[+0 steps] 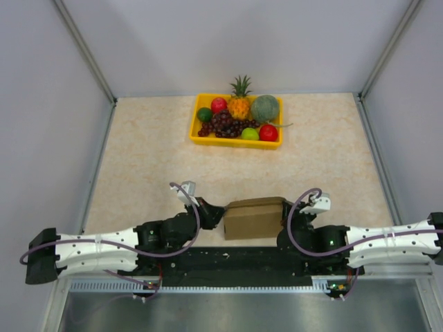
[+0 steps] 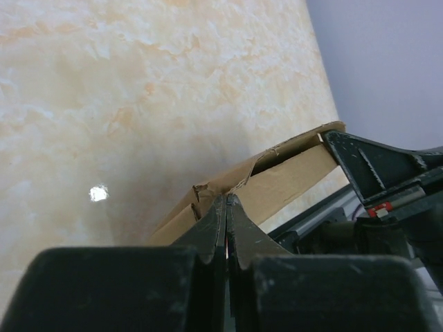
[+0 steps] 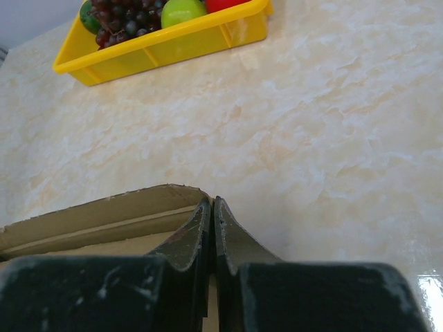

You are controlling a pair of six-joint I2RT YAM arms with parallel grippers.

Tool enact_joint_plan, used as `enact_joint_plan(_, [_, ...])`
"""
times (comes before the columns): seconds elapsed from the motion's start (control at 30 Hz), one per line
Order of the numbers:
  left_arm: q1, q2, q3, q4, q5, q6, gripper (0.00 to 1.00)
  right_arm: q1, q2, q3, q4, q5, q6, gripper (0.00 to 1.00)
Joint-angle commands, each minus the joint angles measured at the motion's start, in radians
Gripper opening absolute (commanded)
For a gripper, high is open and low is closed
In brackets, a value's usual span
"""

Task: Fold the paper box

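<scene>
Top view: high at 6 o'clock, facing down toward 12, whole table (image 1: pixel 138 159) framed. Wrist views: low, very close. All three share the paper box (image 1: pixel 254 218); right wrist also catches the yellow tray (image 3: pixel 173 45) at 12.

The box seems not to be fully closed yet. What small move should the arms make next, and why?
Probably let go with the right gripper and draw it slightly back from the paper box, while the left keeps its hold. It is not yet a fully closed carton, and the left fingers and right fingers are shut on the thin cardboard at its upper corners.

There are no words, numbers or signs to read here, not on anything in any of the views.
</scene>
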Motion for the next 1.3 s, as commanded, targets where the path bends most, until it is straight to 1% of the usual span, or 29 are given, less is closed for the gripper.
enact_joint_plan(0.0, [-0.005,-0.064,-0.088,0.009,0.117,-0.021,0.00,0.026,-0.017,-0.074,-0.098,-0.185,0.023,0.00])
enact_joint_plan(0.13, [-0.006,-0.103,-0.142,0.012,0.135,-0.037,0.00,0.024,-0.069,-0.089,-0.121,-0.182,0.054,0.00])
enact_joint_plan(0.2, [-0.006,-0.110,-0.150,0.051,0.146,-0.029,0.00,0.026,-0.088,-0.092,-0.126,-0.178,0.061,0.00])
enact_joint_plan(0.3, [-0.006,-0.087,-0.135,0.066,0.169,0.002,0.00,0.024,-0.132,-0.075,-0.129,-0.178,0.019,0.00])
enact_joint_plan(0.33, [-0.005,-0.075,-0.124,0.066,0.172,0.008,0.00,0.024,-0.148,-0.068,-0.129,-0.195,-0.010,0.03])
enact_joint_plan(0.37, [-0.008,-0.054,-0.124,0.072,0.181,0.008,0.00,0.024,-0.177,-0.060,-0.129,-0.198,-0.061,0.06])
enact_joint_plan(0.4, [-0.008,-0.043,-0.127,0.081,0.186,0.008,0.00,0.024,-0.194,-0.045,-0.132,-0.204,-0.087,0.14])
enact_joint_plan(0.47, [-0.009,-0.018,-0.130,0.098,0.188,0.011,0.00,0.026,-0.250,-0.025,-0.132,-0.231,-0.173,0.23])
enact_joint_plan(0.5, [-0.011,-0.011,-0.127,0.098,0.183,0.015,0.00,0.023,-0.270,-0.008,-0.141,-0.237,-0.194,0.32])
enact_joint_plan(0.53, [-0.012,-0.003,-0.130,0.098,0.178,0.022,0.00,0.024,-0.292,0.000,-0.144,-0.256,-0.213,0.36])
enact_joint_plan(0.6, [-0.017,0.000,-0.133,0.098,0.166,0.019,0.00,0.024,-0.347,0.020,-0.149,-0.270,-0.257,0.51])
enact_joint_plan(0.67, [-0.019,0.003,-0.136,0.098,0.162,0.019,0.00,0.024,-0.372,0.040,-0.156,-0.298,-0.309,0.58])
enact_joint_plan(0.7, [-0.019,0.002,-0.133,0.091,0.155,0.019,0.00,0.024,-0.382,0.067,-0.164,-0.301,-0.313,0.67])
enact_joint_plan(0.83, [-0.019,0.000,-0.115,0.062,0.151,0.020,0.00,0.023,-0.370,0.161,-0.303,-0.338,-0.267,0.82])
enact_joint_plan(0.87, [-0.019,-0.001,-0.118,0.075,0.152,0.019,0.00,0.021,-0.372,0.169,-0.348,-0.353,-0.233,0.85])
enact_joint_plan(0.93, [-0.019,-0.001,-0.121,0.083,0.155,0.019,0.00,0.012,-0.378,0.176,-0.370,-0.405,-0.190,0.89])
enact_joint_plan(1.0, [-0.022,0.002,-0.118,0.080,0.158,0.019,0.00,-0.017,-0.367,0.223,-0.370,-0.448,-0.195,0.90])
enact_joint_plan(1.03, [-0.026,0.006,-0.115,0.082,0.160,0.019,0.00,-0.032,-0.334,0.254,-0.376,-0.454,-0.202,0.90])
enact_joint_plan(1.07, [-0.029,0.009,-0.111,0.083,0.160,0.017,0.00,-0.054,-0.303,0.332,-0.394,-0.464,-0.196,0.90])
enact_joint_plan(1.1, [-0.031,0.012,-0.108,0.086,0.160,0.019,0.00,-0.128,-0.271,0.372,-0.399,-0.512,-0.205,0.89])
enact_joint_plan(1.13, [-0.034,0.018,-0.105,0.086,0.161,0.022,0.00,-0.178,-0.234,0.412,-0.402,-0.560,-0.225,0.90])
enact_joint_plan(1.17, [-0.035,0.023,-0.101,0.086,0.160,0.023,0.00,-0.243,-0.135,0.451,-0.403,-0.620,-0.286,0.89])
enact_joint_plan(1.2, [-0.037,0.028,-0.095,0.085,0.160,0.025,0.00,-0.353,-0.085,0.519,-0.408,-0.755,-0.320,0.88])
enact_joint_plan(1.23, [-0.040,0.037,-0.092,0.088,0.161,0.025,0.00,-0.399,-0.030,0.550,-0.419,-0.808,-0.340,0.88])
enact_joint_plan(1.27, [-0.040,0.040,-0.090,0.089,0.161,0.026,0.00,-0.416,0.039,0.579,-0.432,-0.835,-0.348,0.87])
